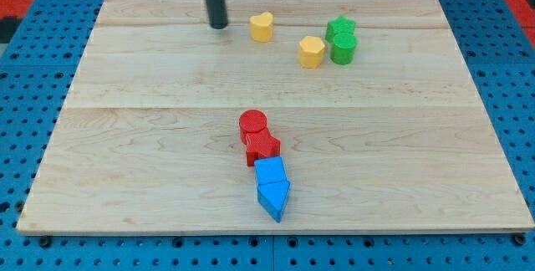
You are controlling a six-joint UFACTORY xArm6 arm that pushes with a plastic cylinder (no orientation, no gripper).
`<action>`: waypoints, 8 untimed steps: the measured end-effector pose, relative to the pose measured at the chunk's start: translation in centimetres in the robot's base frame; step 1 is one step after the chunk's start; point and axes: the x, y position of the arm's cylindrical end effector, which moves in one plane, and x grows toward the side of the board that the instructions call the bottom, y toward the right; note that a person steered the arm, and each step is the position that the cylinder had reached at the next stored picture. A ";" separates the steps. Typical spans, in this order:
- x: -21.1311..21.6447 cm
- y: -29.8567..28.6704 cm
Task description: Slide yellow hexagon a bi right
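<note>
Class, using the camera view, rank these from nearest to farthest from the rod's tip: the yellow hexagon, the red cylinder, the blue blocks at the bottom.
1. Yellow hexagon, toward the right of my tip.
2. Red cylinder, mid-board, below the tip.
3. Blue blocks, nearest the view's bottom.

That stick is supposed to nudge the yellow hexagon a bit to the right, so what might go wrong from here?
1. The yellow hexagon sits right next to the green cylinder and green star, so a push to the view's right would likely shove them along.
2. My tip is left of the yellow heart-like block; a careless path could knock that first.
</note>
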 end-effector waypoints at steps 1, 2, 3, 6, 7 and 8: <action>0.0 3.8; 0.1 6.1; 0.3 8.9; -1.4 5.6; 0.2 3.1; 2.3 2.5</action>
